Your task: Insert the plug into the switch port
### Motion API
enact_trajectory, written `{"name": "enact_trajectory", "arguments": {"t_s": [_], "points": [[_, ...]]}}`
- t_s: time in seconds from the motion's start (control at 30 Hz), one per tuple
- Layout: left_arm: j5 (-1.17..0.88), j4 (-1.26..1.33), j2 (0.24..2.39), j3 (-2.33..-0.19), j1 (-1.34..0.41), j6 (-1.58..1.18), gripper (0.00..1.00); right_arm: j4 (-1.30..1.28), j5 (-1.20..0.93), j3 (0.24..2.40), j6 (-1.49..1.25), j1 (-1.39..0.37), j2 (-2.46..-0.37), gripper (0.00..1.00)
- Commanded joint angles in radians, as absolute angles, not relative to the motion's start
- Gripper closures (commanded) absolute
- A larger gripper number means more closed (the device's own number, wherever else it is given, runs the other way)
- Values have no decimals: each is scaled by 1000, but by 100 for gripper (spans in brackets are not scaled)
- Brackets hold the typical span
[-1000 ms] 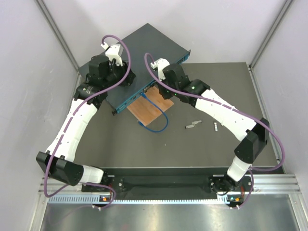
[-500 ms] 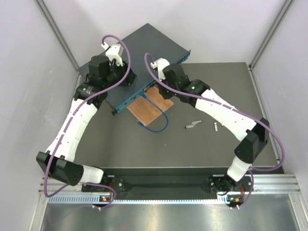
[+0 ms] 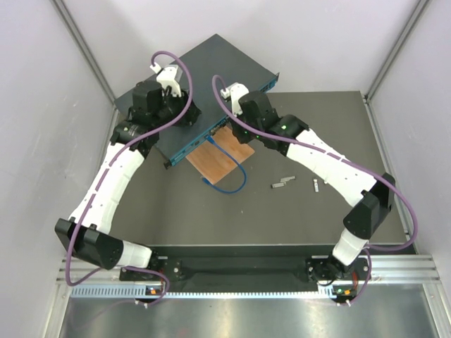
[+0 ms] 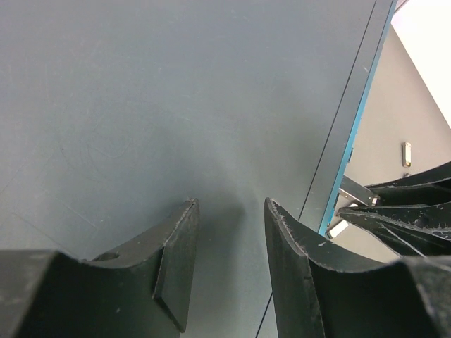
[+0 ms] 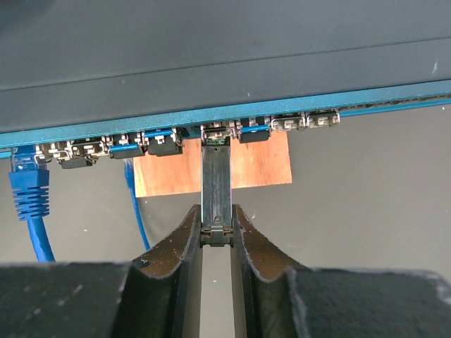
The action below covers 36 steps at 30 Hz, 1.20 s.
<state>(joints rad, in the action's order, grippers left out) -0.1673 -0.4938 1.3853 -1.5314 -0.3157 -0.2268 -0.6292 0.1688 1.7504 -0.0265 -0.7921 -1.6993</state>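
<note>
Right gripper is clamped on the plug, one finger on each side of its near end. The plug is a slim, straight metal bar, dull grey, with a small latch at the gripped end. It runs straight out ahead of the fingers, and its far tip meets the port row of the switch, about mid-row. We cannot tell how deep it sits.

The switch is a flat rectangular box with a matte dark teal top and a brighter blue edge strip over the ports. It lies at the far left of the table, port face towards the arms. A blue cable with a ribbed boot is plugged in further left. A thin orange-brown wooden board lies just below the ports.

Left gripper is over the switch top, fingers apart, with nothing between them.
</note>
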Motion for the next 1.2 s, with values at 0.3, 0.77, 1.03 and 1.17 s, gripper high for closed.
{"name": "enact_trajectory", "arguments": {"t_s": [0.3,0.77,1.03,1.17], "points": [[-181,-460,1390,-1540,-310,-241,53,-442,160,1735,-22,-801,-1664,100],[-189,-472,1396,-1542,-310,-247,52,-336,227,1680,52,-793,-1648,100],[-195,-474,1402,-1540,-310,-250,52,-336,152,1689,71,-749,-1634,100],[-201,-476,1404,-1537,-310,-253,52,-337,98,1697,77,-721,-1628,100]]}}
